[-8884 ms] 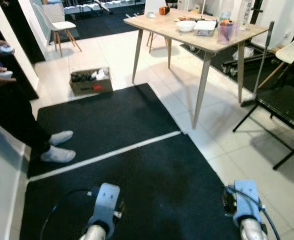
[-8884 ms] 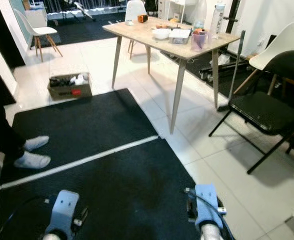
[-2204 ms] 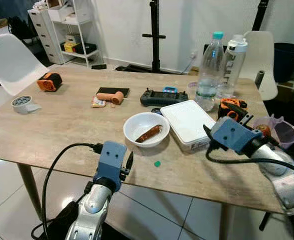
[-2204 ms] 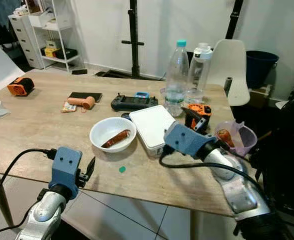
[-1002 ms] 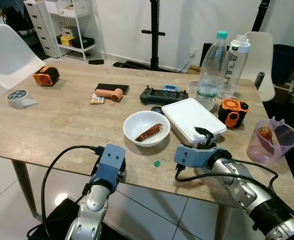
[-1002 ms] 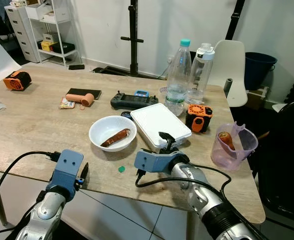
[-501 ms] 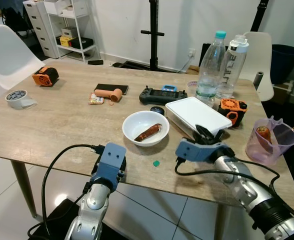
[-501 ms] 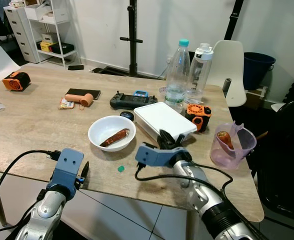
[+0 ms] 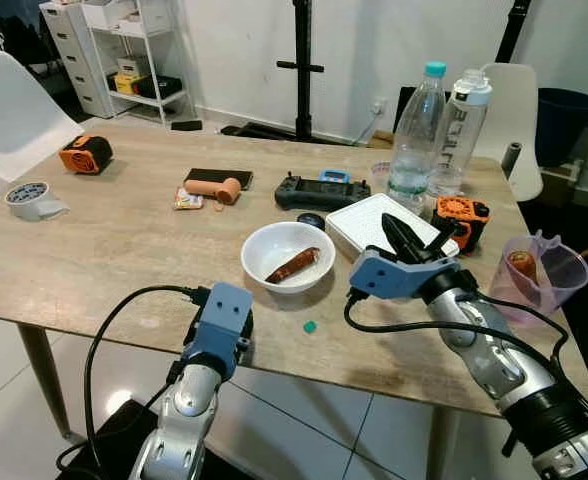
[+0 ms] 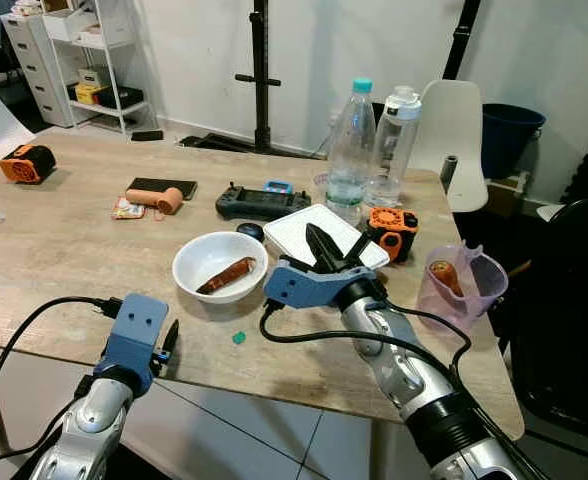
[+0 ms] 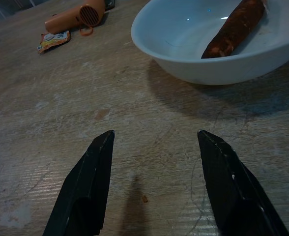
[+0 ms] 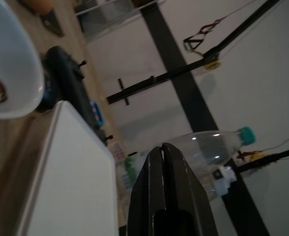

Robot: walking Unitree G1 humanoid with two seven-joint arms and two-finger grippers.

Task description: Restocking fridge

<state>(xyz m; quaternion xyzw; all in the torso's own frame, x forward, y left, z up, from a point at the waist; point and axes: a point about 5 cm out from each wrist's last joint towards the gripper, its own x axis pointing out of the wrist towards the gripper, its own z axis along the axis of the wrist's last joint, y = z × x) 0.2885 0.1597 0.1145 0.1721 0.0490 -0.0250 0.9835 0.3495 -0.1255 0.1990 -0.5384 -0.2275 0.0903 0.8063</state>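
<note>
Light wooden table point(image 9: 114, 250) spans the head views; a white moulded chair point(image 9: 14, 105) stands at its far left corner.

White rectangular lidded container point(image 9: 374, 222) lies right of centre on the table, just beside the bowl and in front of the bottles. Right gripper point(image 10: 336, 248) is raised over the container's near edge, pointing up and away. In the right wrist view its two black fingers point(image 12: 170, 196) lie pressed together with no gap, holding nothing.

Clear plastic water bottle with a teal cap point(image 9: 415, 135) and a clear bottle with a white sports lid point(image 9: 461, 130) stand upright, side by side, behind the container.

White round bowl point(image 9: 284, 262) sits near the table centre and holds a reddish-brown sausage-shaped item point(image 9: 292, 265), lying tilted against the inner wall.

Translucent purple jug point(image 9: 535, 278) stands near the right table edge with an orange carrot-like piece point(image 9: 520, 264) inside.

Black handheld controller point(image 9: 321, 191) lies behind the bowl.

Left gripper point(image 11: 154, 184) hovers low over the near table edge, fingers spread wide, empty, aimed at the bowl.

Small green scrap point(image 9: 311, 326) lies on the wood before the bowl.
</note>
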